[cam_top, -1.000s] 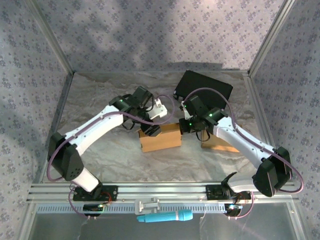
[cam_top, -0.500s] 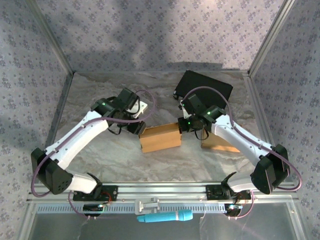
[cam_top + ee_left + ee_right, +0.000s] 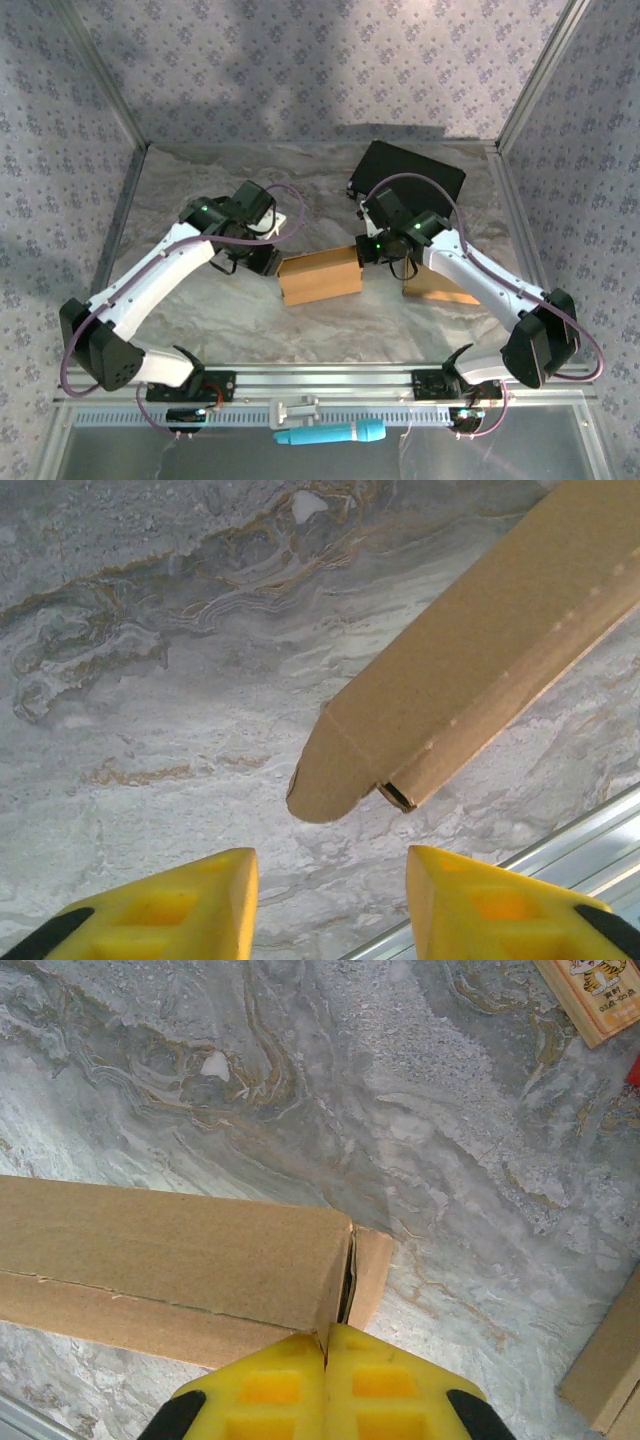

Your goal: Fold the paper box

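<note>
The left gripper [image 3: 330, 885] has pulled off the box's [image 3: 320, 277] left end and swung out leftward, jaws narrowing, and now hangs just beside that end.

Long brown cardboard box [image 3: 320, 277] lies flat, mostly folded shut. Its rounded end tab [image 3: 325, 780] sticks out just ahead of the left fingers [image 3: 190, 900], clear of them. The opposite end meets the right fingers [image 3: 270, 1395] at their tips, side flap [image 3: 370, 1270] ajar.
</note>
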Controlling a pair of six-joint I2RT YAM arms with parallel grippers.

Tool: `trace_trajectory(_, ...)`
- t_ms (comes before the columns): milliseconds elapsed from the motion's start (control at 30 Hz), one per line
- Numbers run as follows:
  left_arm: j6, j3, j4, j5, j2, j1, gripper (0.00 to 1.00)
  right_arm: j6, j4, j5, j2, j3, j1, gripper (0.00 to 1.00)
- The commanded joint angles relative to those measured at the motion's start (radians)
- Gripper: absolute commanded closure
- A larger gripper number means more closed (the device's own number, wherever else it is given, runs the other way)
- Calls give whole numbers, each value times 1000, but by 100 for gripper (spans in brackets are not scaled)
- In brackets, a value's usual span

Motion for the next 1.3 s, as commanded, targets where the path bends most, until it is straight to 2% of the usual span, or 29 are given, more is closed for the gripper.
trace_trajectory(0, 17, -1, 3, -9, 13, 2, 62, 12, -42, -16, 9, 20, 5, 100)
trace_trajectory(300, 37, -19, 27, -6, 41, 2, 65, 13, -38, -21, 8, 19, 6, 100)
trace_trajectory(467, 46, -21, 32, -12, 59, 2, 74, 9, -38, -25, 6, 20, 6, 100)
trace_trajectory(667, 52, -18, 38, -17, 67, 3, 78, 9, -34, -28, 4, 20, 3, 100)
trace_trajectory(767, 52, -16, 33, -20, 73, 3, 88, 12, -28, -34, 1, 18, 1, 100)
trace_trajectory(900, 46, -16, 30, -20, 75, 3, 93, 12, -25, -37, 0, 14, 2, 100)
trace_trajectory(1133, 5, -6, 28, -17, 66, 3, 99, 16, -30, -13, -1, 15, 10, 100)
trace_trajectory(1267, -66, 40, -6, 27, 83, 6, 100, 18, -30, 22, -3, 15, 24, 100)
